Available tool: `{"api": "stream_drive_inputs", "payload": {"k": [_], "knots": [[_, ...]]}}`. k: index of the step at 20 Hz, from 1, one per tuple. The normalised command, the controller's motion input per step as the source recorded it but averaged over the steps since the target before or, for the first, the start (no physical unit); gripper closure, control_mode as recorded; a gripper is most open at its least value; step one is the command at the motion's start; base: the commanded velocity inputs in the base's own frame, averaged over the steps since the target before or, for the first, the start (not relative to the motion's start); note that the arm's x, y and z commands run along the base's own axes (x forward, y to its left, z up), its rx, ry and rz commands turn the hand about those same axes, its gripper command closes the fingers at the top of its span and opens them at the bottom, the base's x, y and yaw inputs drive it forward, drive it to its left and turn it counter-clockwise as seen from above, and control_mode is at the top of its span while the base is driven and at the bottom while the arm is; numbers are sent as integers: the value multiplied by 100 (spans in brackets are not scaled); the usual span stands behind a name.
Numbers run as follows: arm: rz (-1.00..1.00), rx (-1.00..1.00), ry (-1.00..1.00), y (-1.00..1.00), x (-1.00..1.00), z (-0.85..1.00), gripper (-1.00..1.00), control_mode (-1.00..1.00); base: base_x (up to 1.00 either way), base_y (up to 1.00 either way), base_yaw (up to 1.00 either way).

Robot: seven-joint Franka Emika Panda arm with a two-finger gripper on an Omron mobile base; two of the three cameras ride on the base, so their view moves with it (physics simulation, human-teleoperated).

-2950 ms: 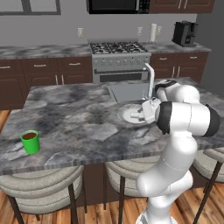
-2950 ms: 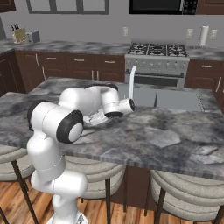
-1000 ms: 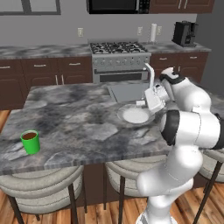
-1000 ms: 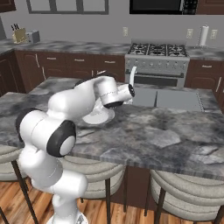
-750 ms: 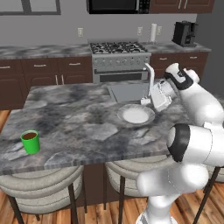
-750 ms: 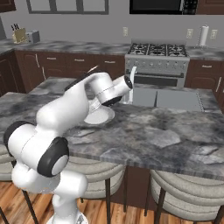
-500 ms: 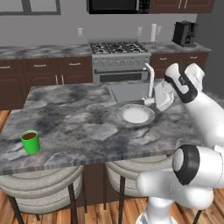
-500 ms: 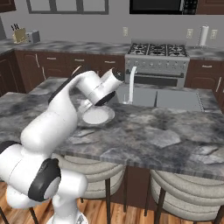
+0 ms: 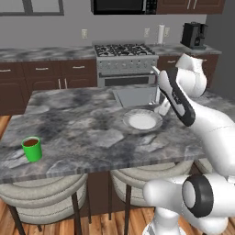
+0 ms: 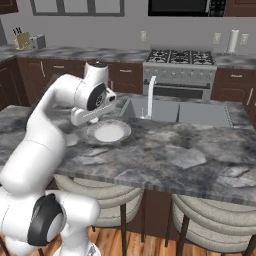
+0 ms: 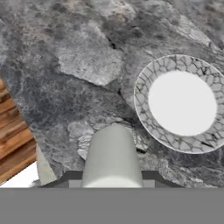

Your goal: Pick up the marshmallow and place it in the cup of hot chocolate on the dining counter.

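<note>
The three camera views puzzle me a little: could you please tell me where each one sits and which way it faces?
Left base view: behind the arm to its left, facing forward and down over the dining counter, the cup of hot chocolate and the plate; the arm rises at lower right.
Right base view: behind to its right, facing the same counter and sink; the arm rises at lower left.
Hand view: on the hand, looking down at the plate and marbled top.
All three share the plate.
</note>
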Motion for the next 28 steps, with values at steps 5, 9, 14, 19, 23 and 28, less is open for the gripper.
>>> {"api": "stream_drive_inputs", "payload": {"k": [5, 9, 14, 19, 23, 28], "knots": [[-32, -26, 45, 0, -29, 21, 100, -100, 0, 0, 0], [-31, -20, 30, 0, -34, 5, 100, -100, 0, 0, 0], [-35, -2, 6, 0, -26, 0, 100, -100, 0, 0, 0], [-32, -2, 2, 0, -41, -2, 100, -100, 0, 0, 0], [-29, -9, 14, 0, -32, 0, 100, -100, 0, 0, 0], [-15, -1, 2, 0, -20, 0, 100, -100, 0, 0, 0]]}}
